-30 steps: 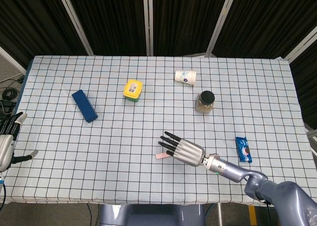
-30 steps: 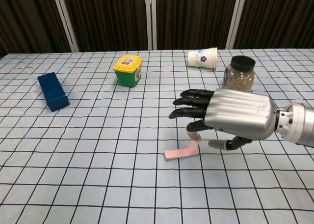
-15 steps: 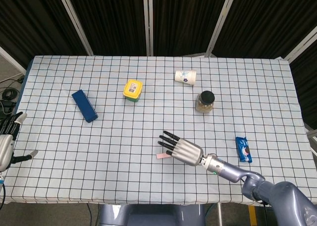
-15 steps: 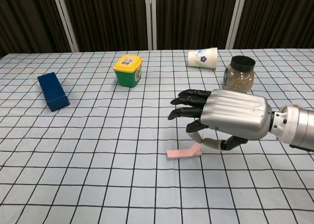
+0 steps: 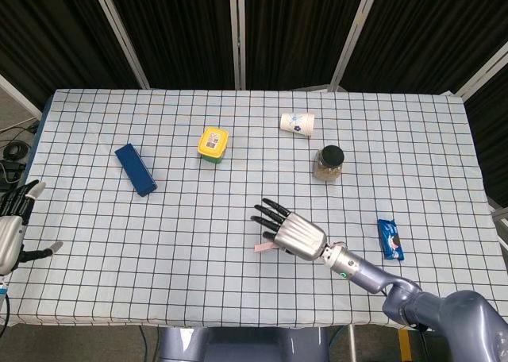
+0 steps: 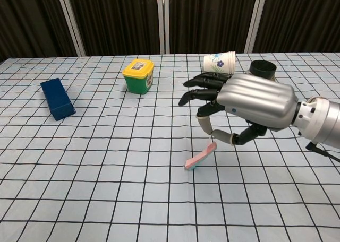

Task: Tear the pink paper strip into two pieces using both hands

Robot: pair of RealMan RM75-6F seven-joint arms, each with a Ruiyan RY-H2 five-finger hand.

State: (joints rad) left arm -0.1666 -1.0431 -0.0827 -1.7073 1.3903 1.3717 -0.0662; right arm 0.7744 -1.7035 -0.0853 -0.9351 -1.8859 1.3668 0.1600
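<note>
Right hand pinching the pink paper strip above the worktop

The right hand (image 6: 249,105) pinches one end of the pink paper strip (image 6: 201,156), which hangs tilted in front of the spice jar (image 5: 328,163). The left hand (image 5: 11,229) waits spread and empty, far to the jar's left.

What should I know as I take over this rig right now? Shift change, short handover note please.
Right hand: pinches one end of the pink paper strip, raised off the checked tablecloth; the far end looks to touch the cloth.
Left hand: open at the table's left edge, far from the strip.
Done: strip picked up, in one piece.
Left: bring the left hand over, grip the free end, tear.
</note>
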